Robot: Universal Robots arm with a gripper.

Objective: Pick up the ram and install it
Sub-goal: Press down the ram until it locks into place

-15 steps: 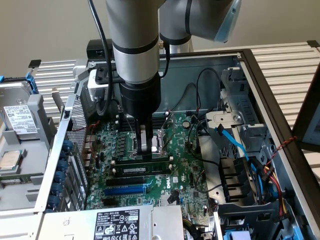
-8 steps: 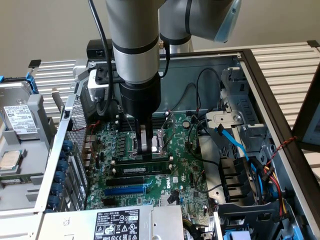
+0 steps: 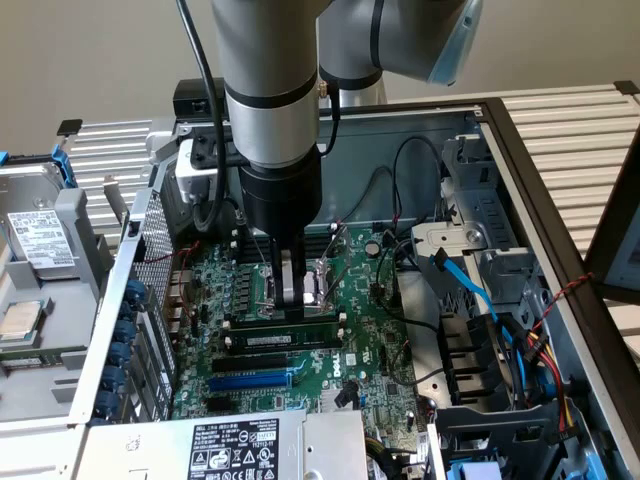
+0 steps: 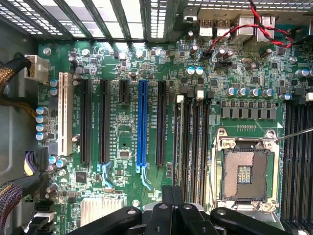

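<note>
Ram (image 3: 285, 339), a long thin stick with a white label strip along its dark face, stands on edge in a black memory slot near the middle of the motherboard (image 3: 370, 340). You cannot tell from these views whether it is fully seated.

At the exterior view's left, a drive (image 3: 35, 235) with a white sticker sits in a grey bay outside the open computer case (image 3: 420, 125). The case lies on its side with the green motherboard inside it. A labelled silver box (image 3: 240, 445) sits at its near edge.

Your pincer (image 3: 302, 295) hangs straight down from the arm over the middle of the board. Its tip is just above and behind the ram, in front of the processor socket (image 3: 325, 270). In the wrist view the pincer (image 4: 171, 200) shows its two dark fingers (image 4: 166, 203) pressed together, with nothing visible between them. The processor socket (image 4: 244, 174) there shows a metal frame around bare contacts.

Just in front of the ram in the exterior view lies another black slot. Beyond that comes a blue slot (image 3: 250, 379), which the wrist view shows among black slots on the board (image 4: 127, 137).

At the exterior view's right, the case holds a light blue cable (image 3: 470, 290), black leads and a red-and-black twisted wire (image 3: 560, 295).
</note>
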